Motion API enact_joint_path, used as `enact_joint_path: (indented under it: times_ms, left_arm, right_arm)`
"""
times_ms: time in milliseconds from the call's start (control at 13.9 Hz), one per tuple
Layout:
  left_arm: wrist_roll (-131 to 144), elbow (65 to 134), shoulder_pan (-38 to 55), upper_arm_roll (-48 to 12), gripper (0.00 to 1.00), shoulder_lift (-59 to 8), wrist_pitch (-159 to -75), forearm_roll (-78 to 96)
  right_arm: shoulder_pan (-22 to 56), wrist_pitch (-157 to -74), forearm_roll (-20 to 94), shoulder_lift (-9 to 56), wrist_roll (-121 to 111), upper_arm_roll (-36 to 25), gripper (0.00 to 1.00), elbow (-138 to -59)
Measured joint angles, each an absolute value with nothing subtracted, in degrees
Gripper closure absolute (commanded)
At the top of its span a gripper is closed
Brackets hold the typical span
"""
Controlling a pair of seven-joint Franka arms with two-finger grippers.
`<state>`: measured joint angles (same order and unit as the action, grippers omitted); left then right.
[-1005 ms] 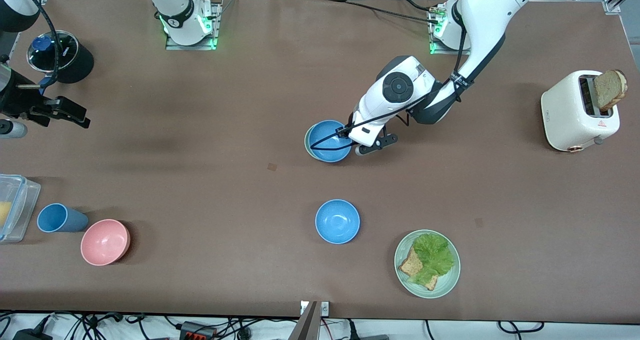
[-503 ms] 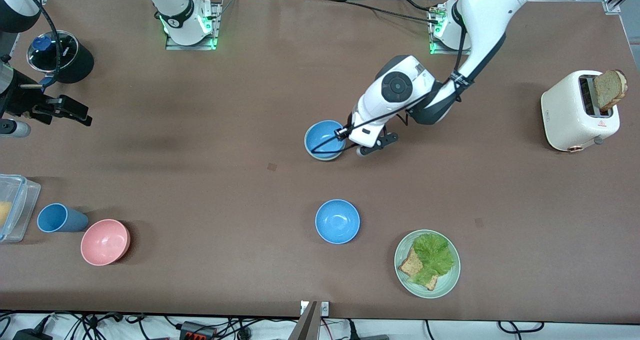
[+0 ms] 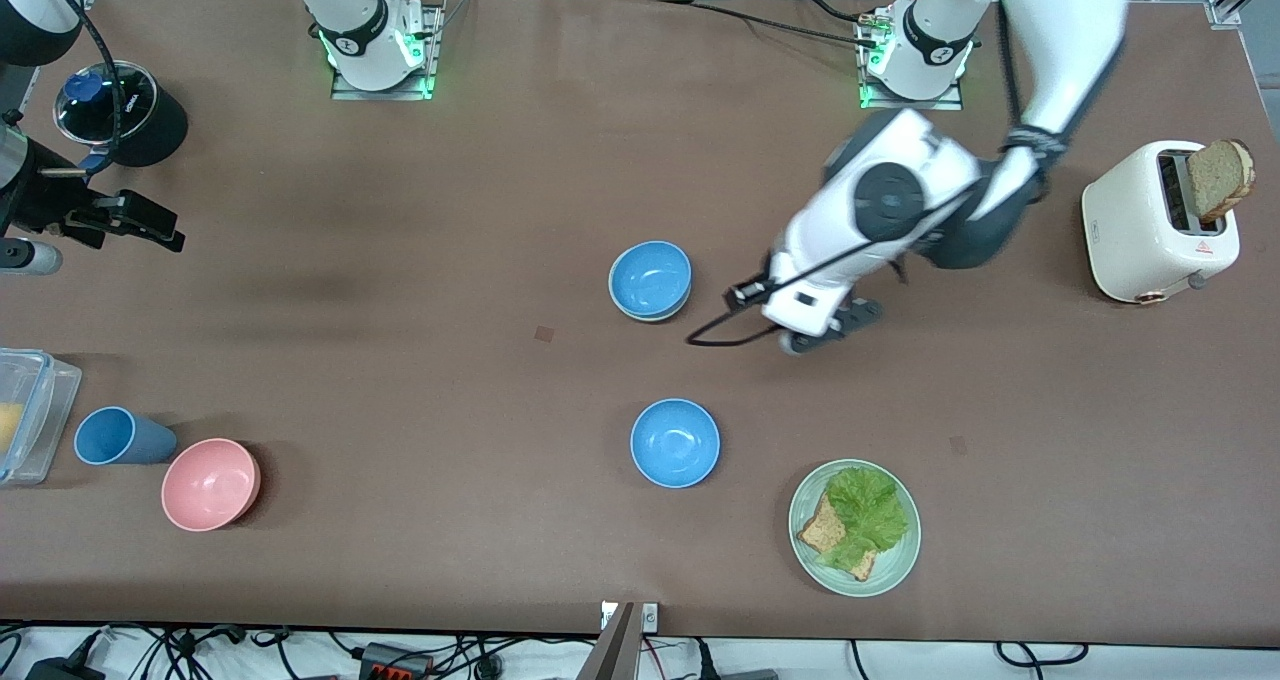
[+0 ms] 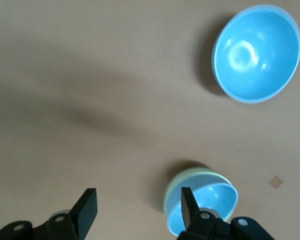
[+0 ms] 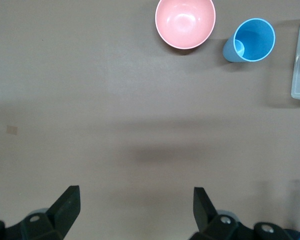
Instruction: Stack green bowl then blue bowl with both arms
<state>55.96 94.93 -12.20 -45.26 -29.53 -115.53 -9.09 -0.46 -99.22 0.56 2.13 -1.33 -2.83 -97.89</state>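
The blue bowl (image 3: pixel 651 276) sits nested in the green bowl (image 3: pixel 656 317) near the table's middle. Only the green rim shows under it. In the left wrist view the blue bowl (image 4: pixel 210 202) lies inside the green bowl (image 4: pixel 173 192). Its twin blue bowl (image 3: pixel 675 443) stands alone, nearer to the front camera, and also shows in the left wrist view (image 4: pixel 255 52). My left gripper (image 3: pixel 825 328) is open and empty, over bare table beside the stack toward the left arm's end (image 4: pixel 138 205). My right gripper (image 3: pixel 160 232) waits open and empty over bare table at the right arm's end (image 5: pixel 135 200).
A pink bowl (image 3: pixel 210 484), a blue cup (image 3: pixel 120 436) and a clear container (image 3: pixel 30 415) stand at the right arm's end. A black jar (image 3: pixel 120 110) is near the right arm. A toaster (image 3: pixel 1150 225) and a green plate (image 3: pixel 800 500) of lettuce and bread are toward the left arm's end.
My left gripper lowered the blue bowl into the green bowl, let go of it and moved away toward the left arm's end. The right arm has barely moved.
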Motion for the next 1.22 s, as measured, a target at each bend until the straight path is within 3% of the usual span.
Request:
enact_joint_path:
  times_ms: [287,718,1005,1221]
  left_arm:
    - [38.3,94.2,-24.0,-47.8,0.00,-29.4,-112.0,-9.1]
    - [13.3,90.8,-31.1,-45.0,0.00,-29.5,-107.0,-11.4]
    - [-1.5,89.9,-31.6,-36.3,0.00,-28.4,-107.0,-11.2]
    - [-3.7,89.5,-21.6,-22.7,0.00,-21.5,-103.2,-7.0]
  right_arm:
    - [-0.5,-99.3,0.6,2.1,-1.3,-2.8,0.00,-97.9]
    - [-0.5,-99.3,0.6,2.1,-1.3,-2.8,0.00,-97.9]
    - [-0.5,-99.5,0.6,2.1,-1.3,-2.8,0.00,-97.8]
    - [-0.5,-99.5,0.6,1.9,-1.3,-2.8,0.00,-97.8]
